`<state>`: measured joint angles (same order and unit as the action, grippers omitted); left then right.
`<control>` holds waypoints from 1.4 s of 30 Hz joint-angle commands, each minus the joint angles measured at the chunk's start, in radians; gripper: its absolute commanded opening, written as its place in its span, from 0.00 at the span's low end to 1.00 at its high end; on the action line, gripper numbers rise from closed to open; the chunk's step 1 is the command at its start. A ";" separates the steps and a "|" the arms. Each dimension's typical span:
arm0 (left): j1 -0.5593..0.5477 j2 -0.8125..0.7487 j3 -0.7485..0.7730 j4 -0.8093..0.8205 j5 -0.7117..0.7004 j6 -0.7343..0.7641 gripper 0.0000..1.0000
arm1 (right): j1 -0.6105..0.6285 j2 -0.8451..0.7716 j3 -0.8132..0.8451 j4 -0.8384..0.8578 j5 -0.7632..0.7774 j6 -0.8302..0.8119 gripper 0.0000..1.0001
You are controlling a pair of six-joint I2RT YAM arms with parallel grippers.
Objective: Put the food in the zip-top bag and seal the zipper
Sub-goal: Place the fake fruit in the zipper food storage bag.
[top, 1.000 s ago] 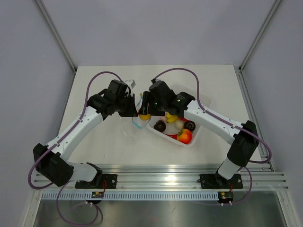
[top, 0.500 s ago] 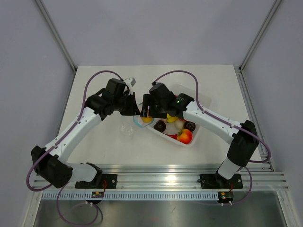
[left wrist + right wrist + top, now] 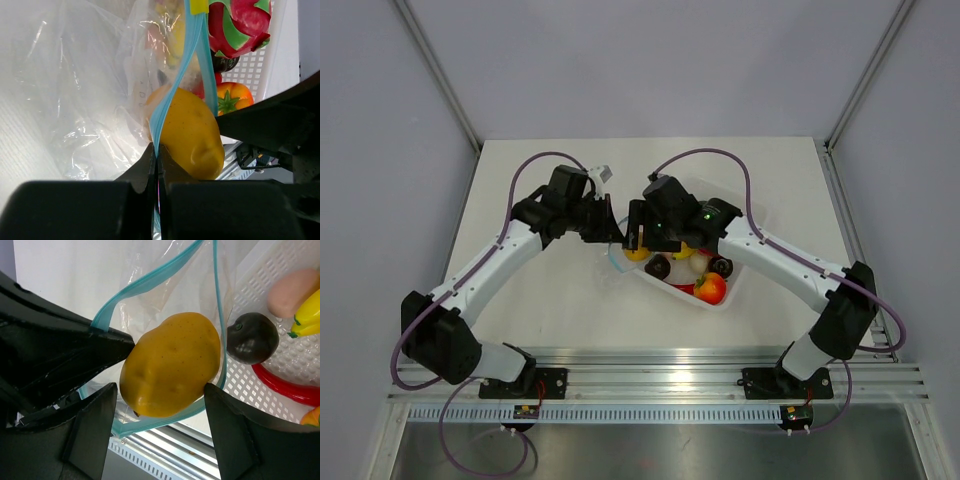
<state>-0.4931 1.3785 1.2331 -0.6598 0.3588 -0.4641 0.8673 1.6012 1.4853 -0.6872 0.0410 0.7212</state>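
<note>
The zip-top bag [image 3: 75,100] hangs from my left gripper [image 3: 157,156], which is shut on its light blue zipper [image 3: 186,65]. The bag's mouth gapes open in the right wrist view, with the zipper [image 3: 150,282] looping round a yellow-orange fruit [image 3: 170,362] that sits in it. My right gripper [image 3: 160,390] is open, its fingers [image 3: 95,425] either side of that fruit, with a gap on the left. From above, both grippers meet at the bag [image 3: 613,258] beside the tray. More food lies in the tray: a dark brown fruit [image 3: 252,337], a pink-and-green one [image 3: 240,25] and a red-orange one [image 3: 710,288].
The white perforated tray [image 3: 728,298] stands right of the bag, under my right arm. A yellow banana [image 3: 307,315], a pale pink piece [image 3: 292,290] and a red chilli pepper lie in it. The aluminium rail [image 3: 660,365] runs along the near edge.
My right gripper's fingers have spread wider around the yellow-orange fruit. Both grippers and the bag have shifted slightly right; the left stays shut on the zipper.
</note>
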 commanded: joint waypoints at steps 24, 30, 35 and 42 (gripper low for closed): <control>0.068 0.021 -0.054 0.155 0.307 -0.056 0.00 | -0.017 -0.103 -0.013 0.078 0.085 0.034 0.79; 0.097 0.028 -0.055 0.187 0.359 -0.080 0.00 | -0.016 -0.093 0.001 0.042 0.079 0.014 0.78; 0.140 0.027 -0.055 0.226 0.430 -0.107 0.00 | -0.017 -0.076 0.003 0.008 0.066 0.012 0.75; 0.174 0.017 -0.057 0.233 0.462 -0.116 0.00 | -0.016 -0.069 0.016 0.002 0.062 -0.002 0.73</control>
<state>-0.3325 1.4055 1.1755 -0.4892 0.7521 -0.5594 0.8524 1.5223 1.4693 -0.6800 0.1108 0.7364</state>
